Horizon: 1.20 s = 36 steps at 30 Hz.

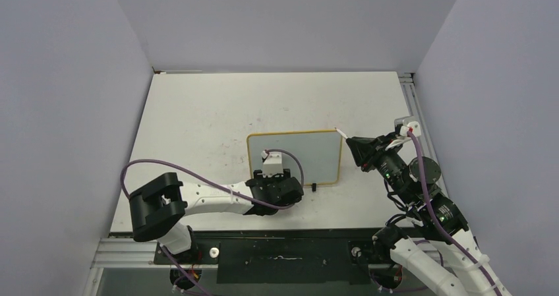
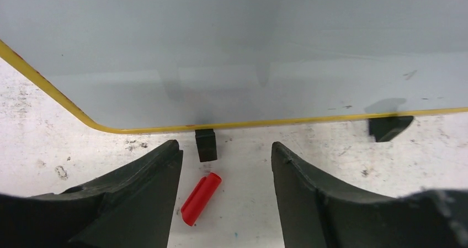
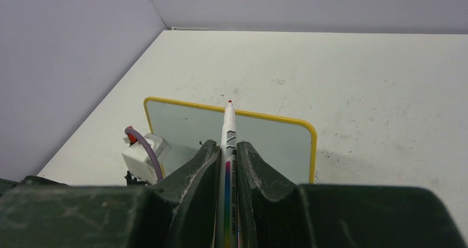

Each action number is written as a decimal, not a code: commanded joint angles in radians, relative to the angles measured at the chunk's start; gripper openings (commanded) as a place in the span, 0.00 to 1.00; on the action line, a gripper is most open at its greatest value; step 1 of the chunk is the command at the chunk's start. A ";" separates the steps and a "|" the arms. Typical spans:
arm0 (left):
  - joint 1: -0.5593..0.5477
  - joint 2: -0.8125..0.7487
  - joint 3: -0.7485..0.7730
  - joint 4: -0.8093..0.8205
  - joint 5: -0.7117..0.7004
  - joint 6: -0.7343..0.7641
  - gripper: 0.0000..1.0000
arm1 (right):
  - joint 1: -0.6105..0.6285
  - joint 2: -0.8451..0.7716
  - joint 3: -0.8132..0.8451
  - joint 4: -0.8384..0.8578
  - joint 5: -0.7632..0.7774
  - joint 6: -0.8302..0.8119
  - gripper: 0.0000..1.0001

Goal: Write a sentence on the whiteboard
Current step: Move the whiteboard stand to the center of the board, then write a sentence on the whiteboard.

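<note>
The whiteboard [image 1: 316, 154] stands upright on the table, yellow-framed, its face blank; no red sentence shows on it. My right gripper [image 1: 359, 152] is shut on a white marker [image 1: 343, 134], uncapped, with its red tip by the board's top right corner. The right wrist view shows the marker [image 3: 229, 121] between the shut fingers [image 3: 205, 159], pointing over the whiteboard [image 3: 276, 140]. My left gripper [image 1: 275, 177] is at the board's bottom edge. In the left wrist view this gripper [image 2: 224, 144] is open and empty, with a red marker cap [image 2: 201, 199] lying between its jaws on the table.
Two black feet [image 2: 206, 144] [image 2: 389, 126] stick out from the board's bottom edge [image 2: 248, 121]. The tabletop [image 1: 217, 111] carries faint scribble marks. Grey walls enclose the table on the left, back and right.
</note>
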 commanded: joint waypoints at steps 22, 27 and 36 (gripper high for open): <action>0.379 -0.532 0.185 -0.232 0.668 0.622 0.76 | -0.002 0.055 0.064 0.050 -0.046 0.025 0.05; 0.653 -0.554 0.198 -0.248 0.915 0.763 0.77 | -0.001 0.063 0.005 0.187 -0.147 0.089 0.05; 0.966 -0.532 0.062 0.030 1.410 0.805 0.77 | 0.081 0.154 -0.106 0.365 -0.148 0.172 0.05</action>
